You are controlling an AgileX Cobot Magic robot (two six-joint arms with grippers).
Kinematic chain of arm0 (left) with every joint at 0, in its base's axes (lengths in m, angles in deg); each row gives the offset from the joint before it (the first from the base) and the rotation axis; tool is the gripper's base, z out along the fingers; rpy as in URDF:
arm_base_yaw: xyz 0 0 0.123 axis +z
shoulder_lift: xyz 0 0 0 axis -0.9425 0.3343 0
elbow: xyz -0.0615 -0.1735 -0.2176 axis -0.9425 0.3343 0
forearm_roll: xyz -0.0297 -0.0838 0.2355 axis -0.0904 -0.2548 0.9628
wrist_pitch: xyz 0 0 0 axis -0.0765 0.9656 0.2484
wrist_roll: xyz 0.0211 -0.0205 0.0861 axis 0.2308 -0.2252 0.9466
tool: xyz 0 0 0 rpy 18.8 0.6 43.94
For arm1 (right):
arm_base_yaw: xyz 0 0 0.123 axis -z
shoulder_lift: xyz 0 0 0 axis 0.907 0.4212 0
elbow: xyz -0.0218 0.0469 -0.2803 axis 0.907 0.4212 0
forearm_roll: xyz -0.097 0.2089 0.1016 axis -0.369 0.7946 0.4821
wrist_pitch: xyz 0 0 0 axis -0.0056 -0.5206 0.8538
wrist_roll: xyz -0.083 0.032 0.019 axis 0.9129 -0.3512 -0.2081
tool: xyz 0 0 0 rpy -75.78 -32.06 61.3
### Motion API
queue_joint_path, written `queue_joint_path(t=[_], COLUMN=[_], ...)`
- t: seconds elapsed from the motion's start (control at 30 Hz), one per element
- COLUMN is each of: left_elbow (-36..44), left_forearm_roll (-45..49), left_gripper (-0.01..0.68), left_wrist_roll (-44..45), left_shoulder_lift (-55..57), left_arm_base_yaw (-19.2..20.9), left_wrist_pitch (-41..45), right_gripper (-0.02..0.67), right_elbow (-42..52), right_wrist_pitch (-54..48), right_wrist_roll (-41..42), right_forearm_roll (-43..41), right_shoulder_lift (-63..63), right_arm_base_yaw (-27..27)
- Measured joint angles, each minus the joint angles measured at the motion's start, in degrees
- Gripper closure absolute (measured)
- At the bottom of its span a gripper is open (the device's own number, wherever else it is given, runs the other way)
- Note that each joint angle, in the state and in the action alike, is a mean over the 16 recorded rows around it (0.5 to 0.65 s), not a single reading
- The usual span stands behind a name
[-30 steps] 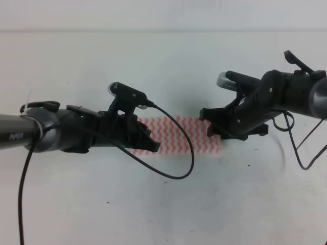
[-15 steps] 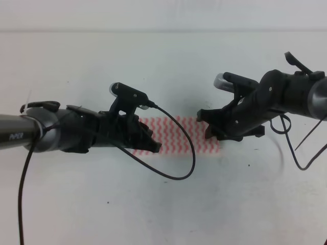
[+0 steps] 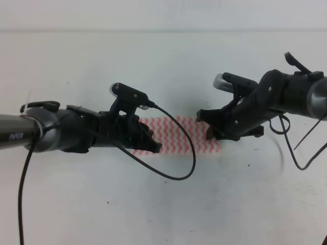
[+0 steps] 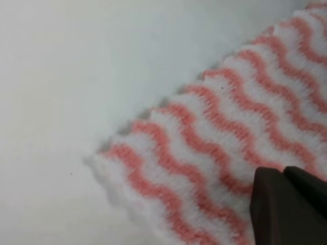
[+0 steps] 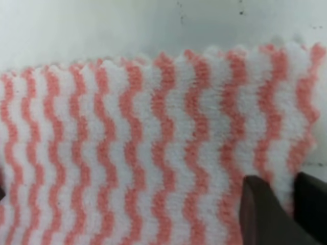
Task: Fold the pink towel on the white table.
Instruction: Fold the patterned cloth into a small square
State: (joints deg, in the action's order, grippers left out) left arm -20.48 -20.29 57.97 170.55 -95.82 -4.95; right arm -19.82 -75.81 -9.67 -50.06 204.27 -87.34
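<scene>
The pink towel [image 3: 179,135] lies flat on the white table [image 3: 163,66] as a short strip with pink and white wavy stripes. My left gripper [image 3: 154,146] sits low on the towel's left end. In the left wrist view its dark fingers [image 4: 288,206] are pressed together on the pink towel [image 4: 214,132] near a corner. My right gripper [image 3: 209,131] is down on the towel's right end. In the right wrist view its fingers [image 5: 265,214] stand a narrow slit apart at the edge of the pink towel [image 5: 153,148], with cloth showing in the slit.
A black cable [image 3: 186,153] loops from the left arm over the towel's middle and onto the table in front. Another cable [image 3: 294,148] hangs by the right arm. The table's far edge [image 3: 163,30] runs along the top.
The right gripper has shifted slightly left and lower onto the towel's right end. The left arm and the towel have stayed in place.
</scene>
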Motion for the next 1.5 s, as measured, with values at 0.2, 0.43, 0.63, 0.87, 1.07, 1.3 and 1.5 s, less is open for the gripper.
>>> queue_joint_path(t=[0.2,0.43,0.63,0.87,1.07,1.3,1.5], left_elbow=[0.0,0.0,0.0,0.0,0.0,0.0,0.02], left_forearm_roll=[0.0,0.03,0.06,0.06,-0.65,-1.96,-1.99], left_gripper=[0.678,0.678,0.678,0.678,0.678,0.678,0.678], left_wrist_roll=[0.0,0.0,0.0,0.0,0.36,1.82,2.82], left_shoulder_lift=[-0.03,-0.03,-0.05,-0.08,-0.05,-0.13,-0.55], left_arm_base_yaw=[0.0,0.0,-0.01,-0.01,-0.01,0.0,0.01], left_wrist_pitch=[0.53,1.23,2.04,3.51,5.02,6.21,5.77], right_gripper=[0.623,0.658,0.663,0.664,0.665,0.665,0.665], right_elbow=[0.03,0.14,0.26,0.26,0.25,0.25,0.24], right_wrist_pitch=[0.07,0.53,1.09,1.38,1.29,1.24,1.25], right_wrist_roll=[0.67,3.14,5.3,7.57,10.69,14.24,15.02], right_forearm_roll=[1.26,4.19,6.46,8.88,12.64,16.77,17.57], right_shoulder_lift=[0.01,-0.8,-2.71,-4.91,-5.56,-5.57,-5.61], right_arm_base_yaw=[0.0,0.0,-0.01,-0.04,-0.15,-0.47,-0.71])
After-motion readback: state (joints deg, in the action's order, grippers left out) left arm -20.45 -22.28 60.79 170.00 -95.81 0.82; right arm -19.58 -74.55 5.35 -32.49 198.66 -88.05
